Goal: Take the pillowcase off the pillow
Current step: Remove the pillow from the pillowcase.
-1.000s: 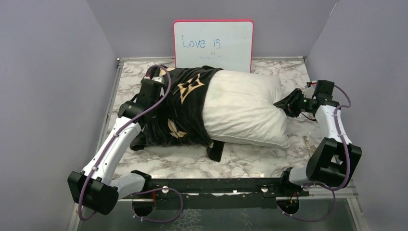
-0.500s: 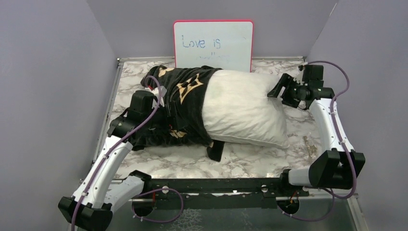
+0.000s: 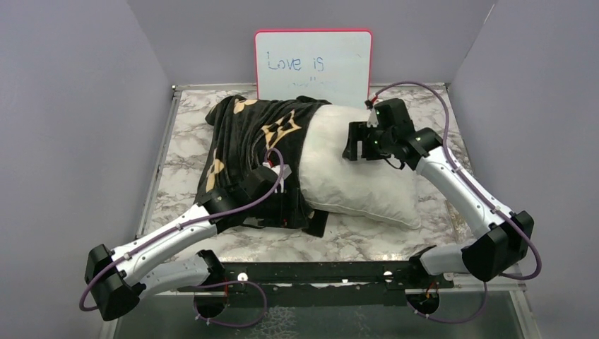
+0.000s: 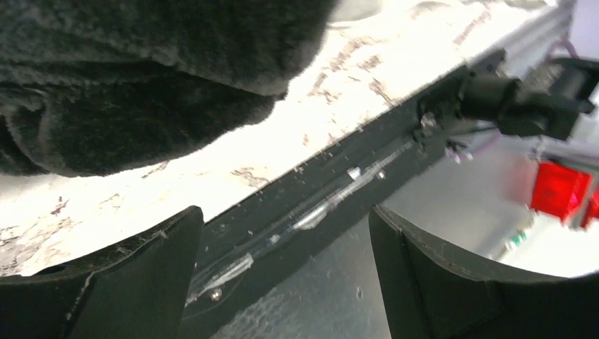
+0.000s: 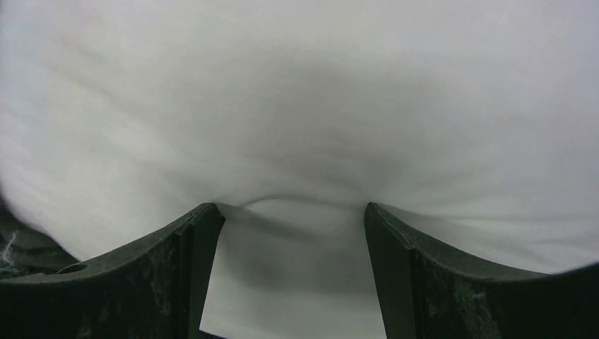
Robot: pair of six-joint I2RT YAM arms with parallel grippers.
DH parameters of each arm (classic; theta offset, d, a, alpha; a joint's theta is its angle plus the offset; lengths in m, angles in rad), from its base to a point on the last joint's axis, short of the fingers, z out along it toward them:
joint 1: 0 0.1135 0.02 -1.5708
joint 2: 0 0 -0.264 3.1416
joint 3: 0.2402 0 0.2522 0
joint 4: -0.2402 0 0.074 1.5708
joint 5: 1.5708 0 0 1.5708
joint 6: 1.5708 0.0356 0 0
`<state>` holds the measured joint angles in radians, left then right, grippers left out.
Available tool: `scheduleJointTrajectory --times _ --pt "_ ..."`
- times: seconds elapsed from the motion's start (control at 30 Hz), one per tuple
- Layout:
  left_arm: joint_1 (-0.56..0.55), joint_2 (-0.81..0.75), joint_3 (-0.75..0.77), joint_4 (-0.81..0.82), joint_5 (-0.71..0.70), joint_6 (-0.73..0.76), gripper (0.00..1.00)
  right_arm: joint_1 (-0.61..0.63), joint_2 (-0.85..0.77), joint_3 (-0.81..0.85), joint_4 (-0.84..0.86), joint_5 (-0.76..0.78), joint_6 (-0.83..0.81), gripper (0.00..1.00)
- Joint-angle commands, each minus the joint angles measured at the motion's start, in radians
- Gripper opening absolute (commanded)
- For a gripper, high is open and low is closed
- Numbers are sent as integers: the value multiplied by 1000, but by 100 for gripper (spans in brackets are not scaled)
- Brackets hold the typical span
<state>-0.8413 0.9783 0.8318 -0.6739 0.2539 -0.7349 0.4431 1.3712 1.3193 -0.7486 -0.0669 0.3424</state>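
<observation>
The white pillow (image 3: 360, 180) lies across the marble table; its left half is inside the black flower-printed pillowcase (image 3: 244, 141). My left gripper (image 3: 282, 201) is low at the pillowcase's near edge, open and empty. In the left wrist view the gripper (image 4: 286, 212) points at the table's front rail, with the black pillowcase (image 4: 141, 70) bunched above it. My right gripper (image 3: 357, 145) is over the bare pillow's top, just right of the pillowcase's open edge. In the right wrist view the gripper (image 5: 293, 208) is open, its fingertips (image 5: 205, 219) pressing into the pillow (image 5: 297, 106).
A pink-framed whiteboard (image 3: 313, 67) leans on the back wall behind the pillow. Grey walls close in both sides. The black front rail (image 3: 318, 272) runs along the near edge and also shows in the left wrist view (image 4: 339, 176). Bare marble (image 3: 381, 240) lies in front of the pillow.
My right arm swung from the pillow's right end leftward onto its top. My left arm drew back from the pillowcase's far left to its near edge. The pillowcase still lies bunched.
</observation>
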Motion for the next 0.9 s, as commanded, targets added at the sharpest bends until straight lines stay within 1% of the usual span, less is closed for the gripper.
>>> scheduleJointTrajectory --times 0.0,0.07,0.13,0.23,0.33,0.4,0.47,0.5,0.53,0.6,0.67,0.7,0.77,0.8,0.87 --pt "-106 9 -50 93 -323 -226 88 102 -70 -76 69 -28 -1 79" --pt "-133 13 -81 128 -460 -286 88 136 -105 -114 120 -27 -8 79" --pt "-144 13 -123 187 -536 -346 88 168 -138 -141 164 -18 -25 79" --pt "-148 14 -212 347 -631 -415 88 200 -178 -163 202 -12 -52 78" --pt "-148 29 -305 512 -713 -461 88 209 -217 -194 248 -72 -81 78" --pt "-148 39 -330 565 -780 -480 84 210 -223 -208 256 -112 -93 78" --pt "-148 33 -346 585 -848 -486 78 212 -226 -226 256 -129 -97 78" --pt "-148 25 -349 584 -879 -489 73 213 -225 -239 259 -135 -101 78" --pt "-148 16 -350 583 -905 -480 65 213 -223 -257 262 -135 -103 79" --pt "-148 -7 -344 575 -944 -447 45 212 -209 -294 274 -120 -105 79" --pt "-147 -28 -316 530 -974 -409 25 213 -189 -327 286 -87 -93 78" --pt "-147 -35 -299 505 -982 -378 17 213 -181 -333 287 -85 -95 78" --pt "-147 -42 -252 421 -998 -329 4 212 -182 -335 292 -75 -99 78" --pt "-147 -44 -230 393 -1003 -303 0 213 -198 -342 310 -81 -111 78" --pt "-147 -48 -189 360 -994 -237 0 212 -248 -368 381 -103 -147 78"
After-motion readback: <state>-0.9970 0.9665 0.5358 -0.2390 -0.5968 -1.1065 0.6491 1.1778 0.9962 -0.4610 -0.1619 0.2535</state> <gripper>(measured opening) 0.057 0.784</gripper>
